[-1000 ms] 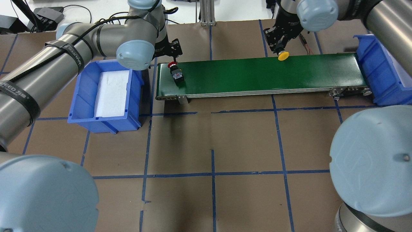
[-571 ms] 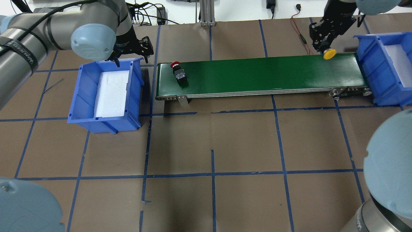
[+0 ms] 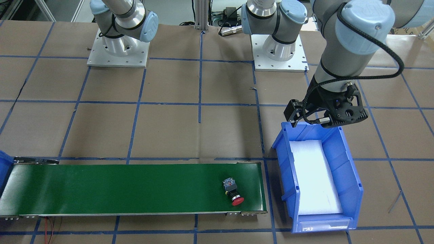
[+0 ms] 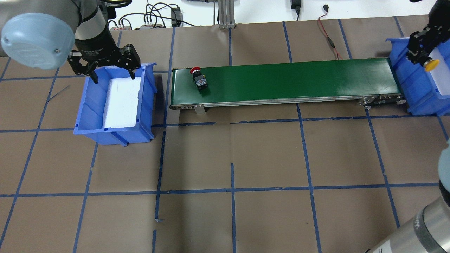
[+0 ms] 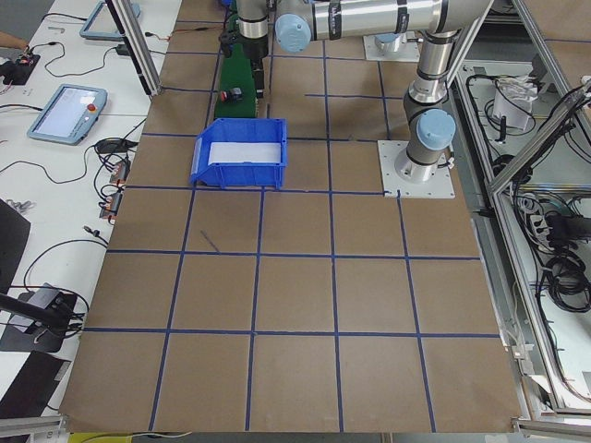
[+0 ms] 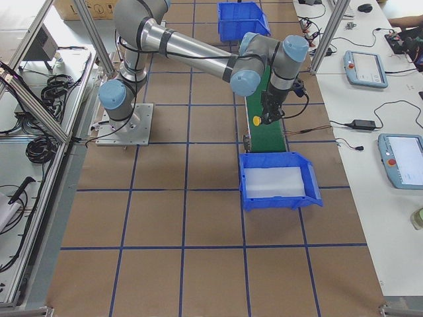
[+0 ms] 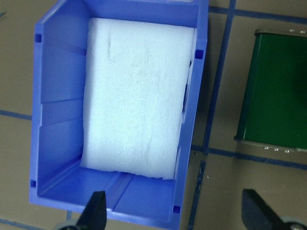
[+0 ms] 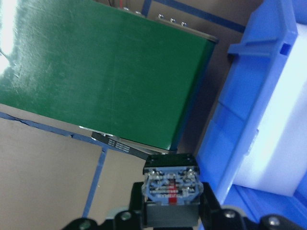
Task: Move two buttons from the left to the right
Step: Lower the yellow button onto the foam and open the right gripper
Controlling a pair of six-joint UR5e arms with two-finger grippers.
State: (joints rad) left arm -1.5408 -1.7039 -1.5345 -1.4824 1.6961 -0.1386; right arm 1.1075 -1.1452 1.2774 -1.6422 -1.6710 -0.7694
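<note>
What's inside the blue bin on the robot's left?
Only a white foam pad lines the left blue bin; no button on it. Whatever lies beneath the foam is hidden.

The table [image 4: 267, 154] was covered in flat brown paper, ruled into big squares by blue tape lines [image 4: 232, 189]. Across it ran a conveyor belt [image 4: 299, 79] of deep glossy green with a silvery metal edge. The left bin [image 4: 116, 135] and the right bin [image 4: 418, 102] were both bright blue, each lined with white foam [image 4: 121, 102]. The red-capped button [image 4: 199, 79] had a black collar and a grey-blue base. The yellow-capped button [image 4: 431, 64] showed a plain yellow cap, and its contact block [image 8: 171, 188] was grey-blue with a red streak. The robot arms [image 3: 334, 61] were silver-grey with pale blue joint caps [image 3: 364, 25]. The left gripper [image 4: 113, 77] and right gripper [image 4: 423, 58] were both black.
</note>
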